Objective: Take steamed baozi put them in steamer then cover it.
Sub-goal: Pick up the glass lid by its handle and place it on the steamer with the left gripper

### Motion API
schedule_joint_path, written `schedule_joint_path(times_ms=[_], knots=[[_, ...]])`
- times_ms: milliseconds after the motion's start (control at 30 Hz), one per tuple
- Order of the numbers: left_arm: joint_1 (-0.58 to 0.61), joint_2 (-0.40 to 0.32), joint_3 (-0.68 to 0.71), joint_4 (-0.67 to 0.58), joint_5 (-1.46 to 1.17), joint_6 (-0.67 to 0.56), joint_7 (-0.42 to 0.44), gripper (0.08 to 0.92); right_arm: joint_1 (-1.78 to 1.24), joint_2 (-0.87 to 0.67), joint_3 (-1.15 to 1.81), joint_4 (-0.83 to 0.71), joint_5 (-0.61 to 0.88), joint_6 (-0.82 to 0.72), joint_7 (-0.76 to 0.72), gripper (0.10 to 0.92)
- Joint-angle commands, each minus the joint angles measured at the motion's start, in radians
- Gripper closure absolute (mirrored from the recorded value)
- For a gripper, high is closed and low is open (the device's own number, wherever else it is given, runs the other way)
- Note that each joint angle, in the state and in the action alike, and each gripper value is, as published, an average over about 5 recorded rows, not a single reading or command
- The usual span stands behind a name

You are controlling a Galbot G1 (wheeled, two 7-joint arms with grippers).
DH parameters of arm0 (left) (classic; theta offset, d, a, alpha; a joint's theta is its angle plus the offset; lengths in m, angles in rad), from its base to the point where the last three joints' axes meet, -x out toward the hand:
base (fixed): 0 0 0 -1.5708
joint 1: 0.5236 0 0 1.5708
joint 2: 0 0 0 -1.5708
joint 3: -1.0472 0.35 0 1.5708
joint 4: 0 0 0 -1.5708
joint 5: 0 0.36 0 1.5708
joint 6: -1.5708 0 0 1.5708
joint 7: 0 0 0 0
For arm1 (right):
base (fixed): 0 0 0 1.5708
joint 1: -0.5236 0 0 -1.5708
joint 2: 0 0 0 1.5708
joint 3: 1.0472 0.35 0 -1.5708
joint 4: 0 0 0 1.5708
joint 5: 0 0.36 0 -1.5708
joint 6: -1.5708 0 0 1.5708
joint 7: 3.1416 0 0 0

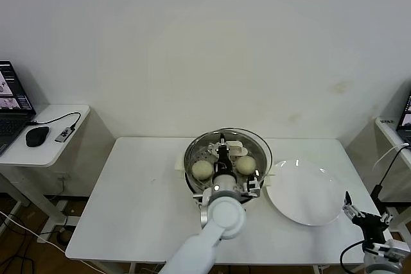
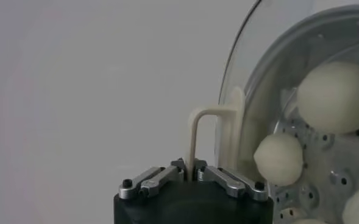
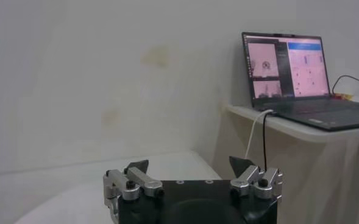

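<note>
Looking around: white table [image 1: 141,203] in the middle, a side desk on the robot's left with a laptop [image 1: 11,104], a black mouse [image 1: 36,136] and a small adapter on a cable [image 1: 64,134] — plus a second laptop [image 3: 292,73] on a shelf off to the right
In the way: the left arm reaches over the near rim of the steamer [image 1: 192,152], so its wrist hides part of the pot in the head view
Baozi count: two steamed baozi [image 1: 202,169] clear from the head camera, one each side of the arm; the left wrist view shows four through the glass, two of them only as slivers at the picture's edge
Steamer contents: all the buns I can see sit on the perforated steel tray inside
Cover: the glass cover [image 2: 243,73] is over the steamer, seen edge-on from the wrist; can't tell if it's seated all the way down
Left gripper [image 2: 190,173]: jaws pressed together, pinching the cover's cream handle [image 2: 206,131]
Right gripper [image 1: 366,216]: parked at the table's right edge, jaws spread wide, holding nothing
Plate: one white plate [image 1: 302,192] just beside the steamer, on its right — bare
</note>
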Motion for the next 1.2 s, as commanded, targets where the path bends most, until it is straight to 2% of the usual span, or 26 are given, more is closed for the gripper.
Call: schedule_joint_path(times_ms=[33,1200], knots=[[0.004,-0.007,0.003,0.044,0.062,0.042,-0.027,0.852,0.0,0.002,-0.001,-0.002,-0.002,0.002,0.0,0.203],[0.01,-0.002,-0.013,0.076,0.04,0.014,-0.043,0.852,-0.004,0.006,0.0,0.003,-0.005,0.007,-0.003,0.203]])
